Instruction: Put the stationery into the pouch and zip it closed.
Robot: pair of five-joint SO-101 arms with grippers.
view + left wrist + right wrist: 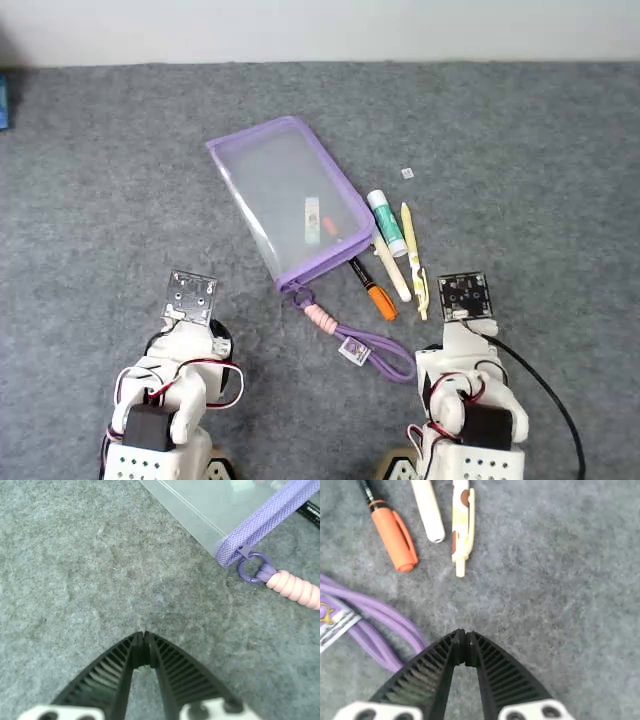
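- One clear plastic pouch with purple fabric edging [285,195] lies aslant at the middle of the grey felt table [100,200]. Its length runs from 11 to 5 o'clock.
- Inside the pouch are two small things: a pale short block [312,218] and, just beside it at 4 o'clock, a small orange piece [330,227].
- Four pieces of stationery lie loose on the table at 3 to 4 o'clock of the pouch:
  - a black marker with an orange cap [372,288], its black end at the pouch's edge
  - a plain white pen [392,268]
  - a green tube with a white cap [386,222]
  - a pale yellow clip pen [413,262]
- One pink coiled cord [318,315] leaves the pouch's 5 o'clock corner and joins one purple strap loop [385,358], which carries a white tag [354,350].
- One tiny white scrap [407,173] lies at 12 o'clock of the yellow pen.
- There are two pincers, and both are pressed together.
  - The left pincer [145,636] is over bare felt at 7 o'clock of the pouch.
  - The right pincer [462,632] is just beside the strap loop, at 6 o'clock of the pens.
- The left wrist view makes plain a purple ring [251,567] linking the cord to the pouch corner.
- The right wrist view makes plain brown patches on the yellow pen.
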